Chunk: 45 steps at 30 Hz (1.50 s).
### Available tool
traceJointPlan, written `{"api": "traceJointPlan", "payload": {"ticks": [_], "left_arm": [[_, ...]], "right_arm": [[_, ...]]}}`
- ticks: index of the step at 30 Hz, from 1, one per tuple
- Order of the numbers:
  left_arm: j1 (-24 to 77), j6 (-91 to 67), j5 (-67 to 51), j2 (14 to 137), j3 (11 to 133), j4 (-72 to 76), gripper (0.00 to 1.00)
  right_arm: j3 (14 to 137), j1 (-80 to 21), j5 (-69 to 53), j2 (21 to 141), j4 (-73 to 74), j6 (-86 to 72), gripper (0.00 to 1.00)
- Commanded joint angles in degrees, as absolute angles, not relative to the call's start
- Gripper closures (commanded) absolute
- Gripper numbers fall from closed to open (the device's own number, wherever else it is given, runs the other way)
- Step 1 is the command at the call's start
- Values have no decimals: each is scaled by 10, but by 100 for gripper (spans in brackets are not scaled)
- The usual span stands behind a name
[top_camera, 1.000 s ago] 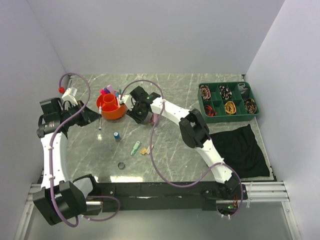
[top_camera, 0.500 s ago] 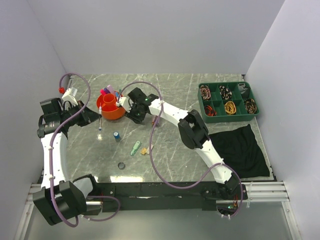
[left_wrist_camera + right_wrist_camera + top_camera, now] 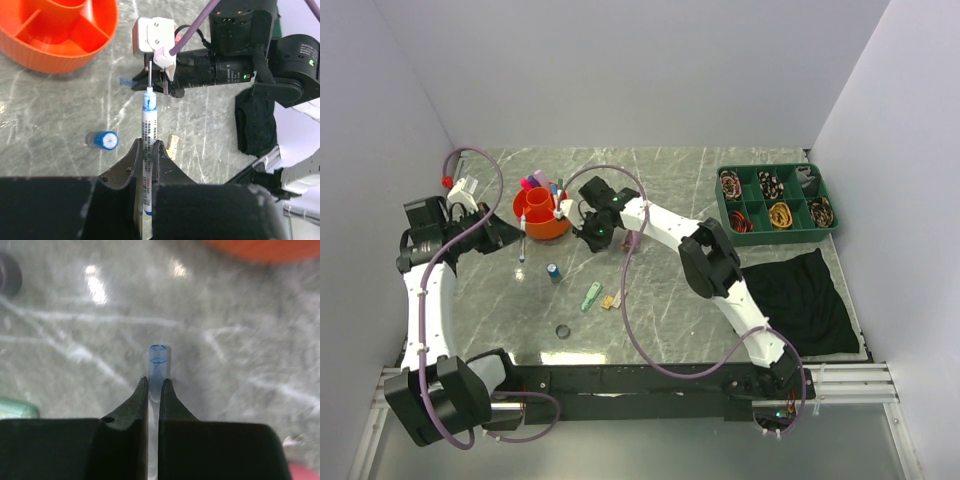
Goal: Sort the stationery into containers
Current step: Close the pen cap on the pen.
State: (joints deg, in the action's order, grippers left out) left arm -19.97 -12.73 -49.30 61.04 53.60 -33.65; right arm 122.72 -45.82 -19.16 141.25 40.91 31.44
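The orange pot [image 3: 542, 213] stands at the table's back left, with pink- and purple-capped markers [image 3: 534, 183] in its far side. My left gripper [image 3: 512, 237] is shut on a thin white pen [image 3: 148, 131] with a blue tip, held above the table just left of the pot [image 3: 60, 35]. My right gripper [image 3: 576, 218] is right of the pot, low over the table, shut on a clear blue pen cap [image 3: 159, 364]. On the table lie a small blue cylinder [image 3: 553, 271], a green clip [image 3: 591, 296] and a yellow eraser [image 3: 609, 301].
A green divided tray [image 3: 778, 205] with coiled bands is at the back right. A black cloth [image 3: 800, 300] lies at the right. A small dark ring [image 3: 562, 331] lies near the front edge. Grey walls close in on three sides.
My right gripper has shifted a little toward the front of the table. My left gripper keeps the white pen in about the same place.
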Motion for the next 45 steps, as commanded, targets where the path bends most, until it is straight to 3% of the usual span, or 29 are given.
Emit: {"api": "traceJointPlan", "payload": {"ticks": [1, 3, 7, 10, 16, 21, 35, 45], "left_arm": [[-185, -85, -554, 622, 551, -335, 92], [-175, -25, -628, 653, 572, -396, 92], [-123, 293, -713, 735, 655, -694, 93], [-71, 391, -748, 798, 694, -785, 94], [31, 391, -770, 868, 719, -787, 97], [65, 374, -801, 939, 756, -788, 99], [120, 336, -805, 1005, 807, -787, 99], [122, 330, -811, 1018, 832, -787, 99]], "right_arm": [[1161, -444, -193, 1326, 425, 321, 100], [1123, -438, -182, 1282, 412, 333, 100], [988, -434, -148, 1102, 337, 439, 100], [875, -434, -116, 995, 252, 515, 100], [648, -435, -85, 808, 27, 664, 100], [469, -449, -77, 732, -134, 843, 100], [406, -467, -80, 712, -279, 885, 100], [424, -475, -105, 716, -239, 914, 100]]}}
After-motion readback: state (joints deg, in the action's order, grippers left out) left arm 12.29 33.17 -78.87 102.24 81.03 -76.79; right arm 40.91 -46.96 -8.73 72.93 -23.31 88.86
